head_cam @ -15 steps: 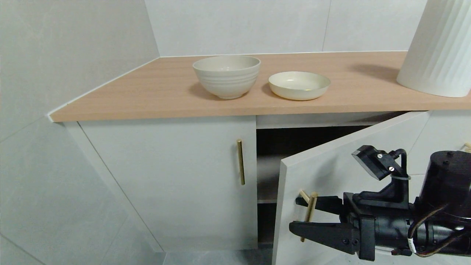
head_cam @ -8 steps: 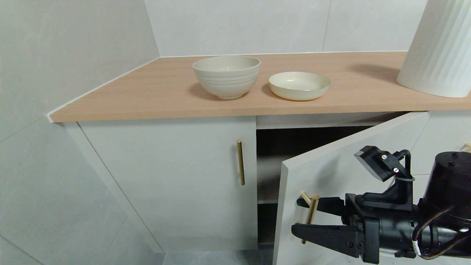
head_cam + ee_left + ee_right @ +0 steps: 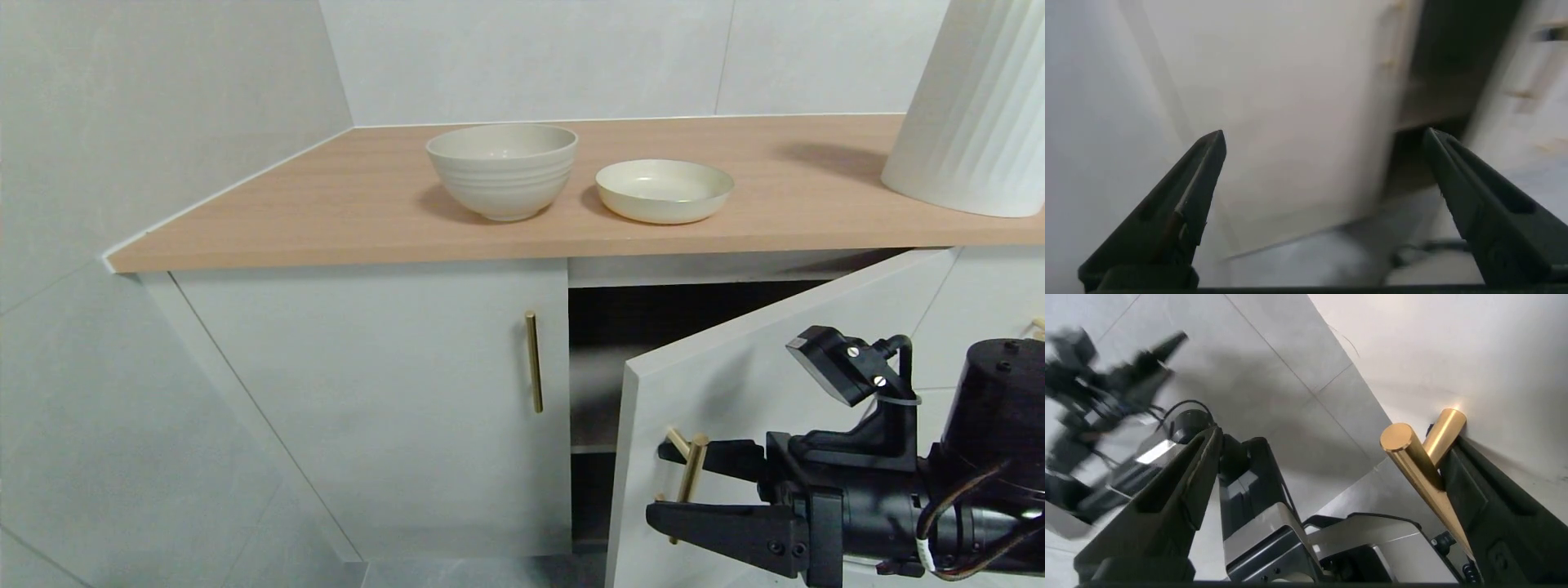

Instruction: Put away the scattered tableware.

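A deep cream bowl (image 3: 501,167) and a shallow cream dish (image 3: 664,189) stand side by side on the wooden countertop (image 3: 326,220). Below it, the right cabinet door (image 3: 735,359) hangs partly open. My right gripper (image 3: 655,482) is open, its fingers straddling that door's brass handle (image 3: 691,474). In the right wrist view the handle (image 3: 1425,469) lies close to one finger (image 3: 1503,514), well apart from the other. My left gripper (image 3: 1323,137) is open and holds nothing, low in front of the closed left door (image 3: 1290,106).
A tall white ribbed vessel (image 3: 971,114) stands at the counter's right end. The left door (image 3: 392,392) is closed, with its own brass handle (image 3: 533,361). A shelf (image 3: 596,392) shows inside the dark cabinet opening. Walls close off the left side and the back.
The right gripper has barely moved, with the handle between its fingers, and the right door is open about as far as before. Bowl and dish have not moved.
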Tool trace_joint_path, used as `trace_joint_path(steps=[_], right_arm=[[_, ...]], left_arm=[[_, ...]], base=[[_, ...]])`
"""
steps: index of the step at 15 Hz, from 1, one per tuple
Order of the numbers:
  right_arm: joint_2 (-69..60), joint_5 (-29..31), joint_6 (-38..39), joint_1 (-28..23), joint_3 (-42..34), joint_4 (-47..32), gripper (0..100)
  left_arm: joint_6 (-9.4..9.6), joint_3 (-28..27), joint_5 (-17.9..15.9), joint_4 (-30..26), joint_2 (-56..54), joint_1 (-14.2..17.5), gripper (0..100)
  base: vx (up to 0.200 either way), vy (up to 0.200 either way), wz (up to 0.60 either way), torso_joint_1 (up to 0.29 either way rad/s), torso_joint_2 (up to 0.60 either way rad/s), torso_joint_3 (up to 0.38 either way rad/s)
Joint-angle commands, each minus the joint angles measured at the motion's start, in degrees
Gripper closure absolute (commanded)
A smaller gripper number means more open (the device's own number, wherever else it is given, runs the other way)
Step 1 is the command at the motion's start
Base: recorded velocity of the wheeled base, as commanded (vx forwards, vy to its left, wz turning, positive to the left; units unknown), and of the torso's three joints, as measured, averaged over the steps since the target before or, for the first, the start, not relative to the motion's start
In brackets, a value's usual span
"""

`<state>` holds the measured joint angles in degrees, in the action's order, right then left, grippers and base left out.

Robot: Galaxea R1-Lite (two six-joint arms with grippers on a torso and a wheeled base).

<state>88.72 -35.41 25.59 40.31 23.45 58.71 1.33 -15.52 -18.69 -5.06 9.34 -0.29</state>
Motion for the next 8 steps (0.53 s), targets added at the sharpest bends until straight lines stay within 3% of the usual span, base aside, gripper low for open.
trace_joint_path(steps=[1, 4, 7, 8], right_arm=[[-0.13, -0.09, -0.01, 0.03, 0.1, 0.09, 0], [-0.13, -0.01, -0.1, 0.03, 0.1, 0.09, 0], [0.05, -0.01, -0.1, 0.03, 0.1, 0.09, 0], [0.22, -0.01, -0.1, 0.03, 0.01, 0.09, 0]], left_arm=[[-0.1, -12.87, -9.26, -0.83, 19.93, -0.06, 0], [-0.19, -20.52, -17.52, -0.74, 36.8, -0.85, 0], [-0.63, -22.36, -18.05, 7.43, 50.16, -4.72, 0], [-2.12, -22.1, -18.05, 9.72, 52.71, -6.48, 0]], base=[[0.0, 0.0, 0.0, 0.0, 0.0, 0.0], [0.0, 0.0, 0.0, 0.0, 0.0, 0.0], [0.0, 0.0, 0.0, 0.0, 0.0, 0.0], [0.0, 0.0, 0.0, 0.0, 0.0, 0.0]])
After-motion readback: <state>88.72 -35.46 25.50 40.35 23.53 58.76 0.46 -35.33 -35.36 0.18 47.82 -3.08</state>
